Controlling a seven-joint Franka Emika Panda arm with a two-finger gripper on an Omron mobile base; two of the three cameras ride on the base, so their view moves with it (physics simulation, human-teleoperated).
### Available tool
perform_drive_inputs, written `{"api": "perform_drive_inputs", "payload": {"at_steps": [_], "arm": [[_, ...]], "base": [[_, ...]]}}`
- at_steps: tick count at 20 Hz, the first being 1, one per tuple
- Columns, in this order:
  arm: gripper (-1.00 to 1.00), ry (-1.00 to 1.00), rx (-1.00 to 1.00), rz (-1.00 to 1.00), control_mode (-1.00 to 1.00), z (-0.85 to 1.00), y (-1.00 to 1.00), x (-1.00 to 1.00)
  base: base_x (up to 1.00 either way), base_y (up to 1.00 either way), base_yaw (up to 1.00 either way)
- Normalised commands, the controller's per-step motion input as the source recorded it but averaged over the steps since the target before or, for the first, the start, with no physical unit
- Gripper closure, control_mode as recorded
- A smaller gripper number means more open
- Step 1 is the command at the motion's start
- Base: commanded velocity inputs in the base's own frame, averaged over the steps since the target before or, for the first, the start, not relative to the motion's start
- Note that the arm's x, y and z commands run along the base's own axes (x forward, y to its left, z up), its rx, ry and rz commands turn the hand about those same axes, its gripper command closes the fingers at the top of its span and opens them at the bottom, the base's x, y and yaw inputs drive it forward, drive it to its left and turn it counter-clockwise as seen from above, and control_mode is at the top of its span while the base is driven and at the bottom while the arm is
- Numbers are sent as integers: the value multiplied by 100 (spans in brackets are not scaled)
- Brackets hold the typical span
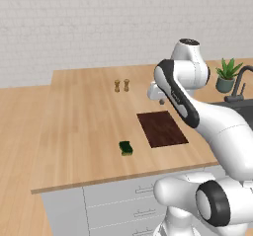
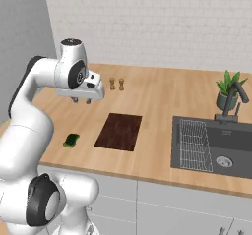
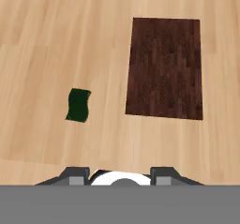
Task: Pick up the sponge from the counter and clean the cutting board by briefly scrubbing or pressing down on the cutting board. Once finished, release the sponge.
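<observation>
The small dark green sponge lies on the light-wood counter near its front edge. Just right of it lies the flat dark reddish-brown cutting board, bare on top. My gripper hangs well above the counter, between the sponge and the board, pointing down. Its fingertips stand apart with nothing between them. Both the sponge and the board are ahead of the gripper in the hand view.
Two small wooden shakers stand at the back of the counter. A black sink with a faucet is to the right, with a potted plant behind it. A white brick wall runs behind.
</observation>
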Motion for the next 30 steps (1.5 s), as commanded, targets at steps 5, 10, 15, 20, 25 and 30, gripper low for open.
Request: {"api": "perform_drive_inputs", "payload": {"at_steps": [5,10,15,20,25,30], "arm": [[-100,3,5,-1,-100,-33,50,-10],[-100,4,0,-6,-100,-100,75,0],[-100,3,0,-4,-100,-100,35,4],[-100,0,0,-7,-100,-97,21,40],[-100,0,0,-6,-100,-71,19,60],[-100,8,0,0,-100,-26,7,12]], "base": [[0,0,0],[0,0,0],[0,0,0],[0,0,0],[0,0,0],[0,0,0]]}}
